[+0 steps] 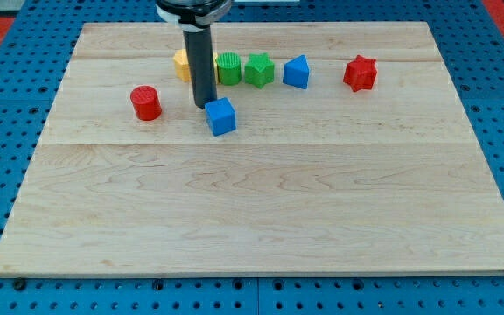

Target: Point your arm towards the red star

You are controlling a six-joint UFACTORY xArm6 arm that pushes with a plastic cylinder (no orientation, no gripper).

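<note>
Camera view: two blue blocks (221, 116) (297, 72).

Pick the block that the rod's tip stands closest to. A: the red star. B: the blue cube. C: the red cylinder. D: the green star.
B: my tip stands just at the view's upper left of the blue cube, while the red star lies far off to the view's right.

The pale wooden board (261, 210) carries a red cylinder (146, 102), a blue cube (221, 116), a yellow block (182, 65), a green cylinder (229, 68), a green star (258, 70), a blue block (297, 73) and a red star (360, 73).
</note>
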